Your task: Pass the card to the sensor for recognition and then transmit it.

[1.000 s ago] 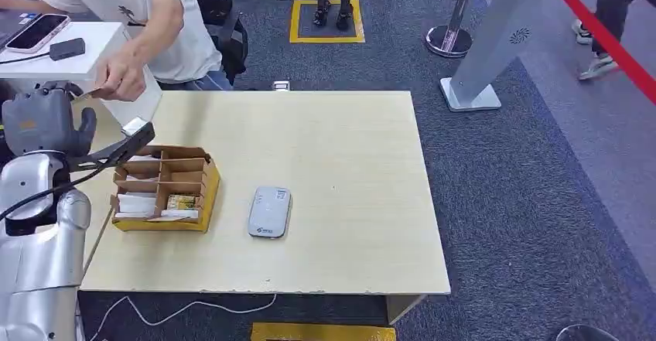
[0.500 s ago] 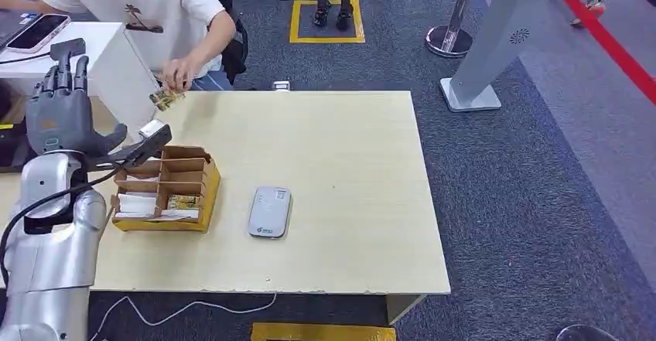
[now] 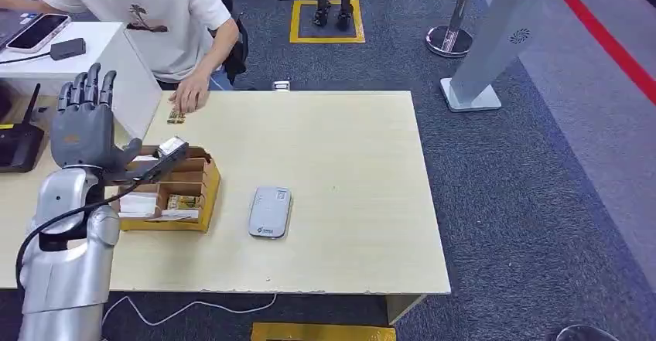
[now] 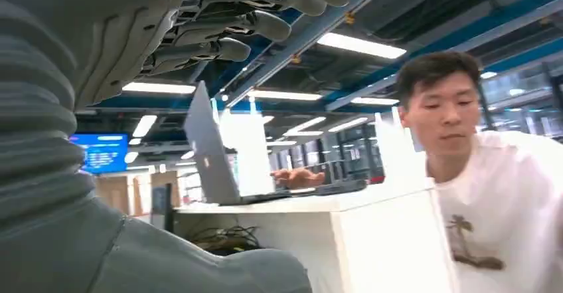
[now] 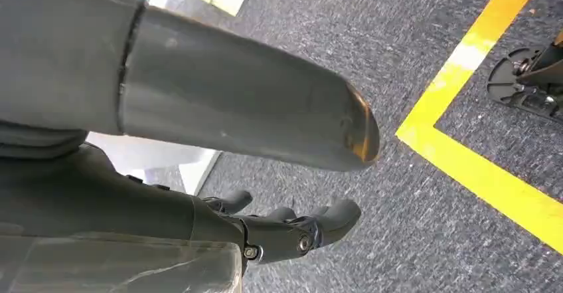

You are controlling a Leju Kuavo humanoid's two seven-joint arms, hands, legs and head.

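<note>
Card (image 3: 176,116), small and patterned, lies flat at upper left of the pale wood table (image 3: 340,155) under the person's hand (image 3: 188,95), apparently already passed over. Left hand (image 3: 85,124) upright, fingers spread, holding nothing. Right hand (image 5: 285,230) hangs, fingers nearly straight, empty. Smooth grey rounded sensor (image 3: 269,212) mid-frame beside the divided cardboard box (image 3: 166,190).

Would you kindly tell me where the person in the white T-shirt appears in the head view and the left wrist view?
Head view: person in the white T-shirt at the top left, behind the pale wooden table.
Left wrist view: the person is beyond the raised left hand.
Shared landmark: the white counter beside the person.
</note>
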